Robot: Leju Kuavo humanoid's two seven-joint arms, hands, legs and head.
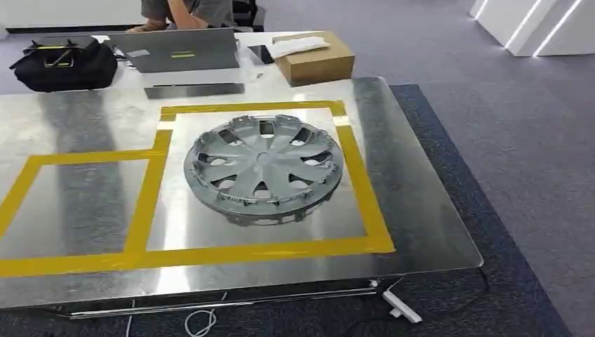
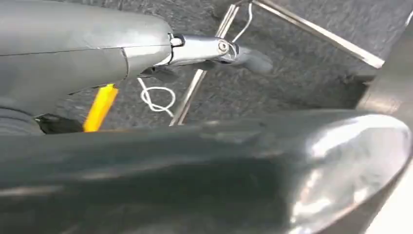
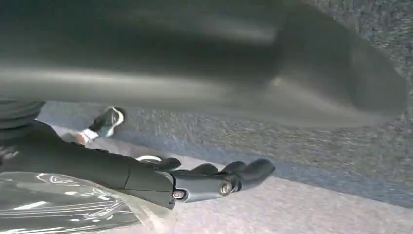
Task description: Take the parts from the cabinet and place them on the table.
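Note:
A grey wheel cover [image 1: 263, 168] lies flat on the shiny metal table [image 1: 414, 210], inside the right-hand square of yellow tape [image 1: 365, 189]. My left hand [image 2: 146, 53] hangs below the table's edge over dark carpet, its fingers stretched out and holding nothing. My right hand [image 3: 160, 178] also hangs low above the carpet, with its dark fingers extended and nothing in them. The cabinet is out of sight.
A second taped square [image 1: 77, 203] lies left of the wheel cover. At the table's far side stand a laptop [image 1: 179, 50], a black bag [image 1: 63, 63] and a cardboard box [image 1: 313, 57], with a person [image 1: 186, 10] behind them. A white cable [image 1: 200, 323] lies on the floor.

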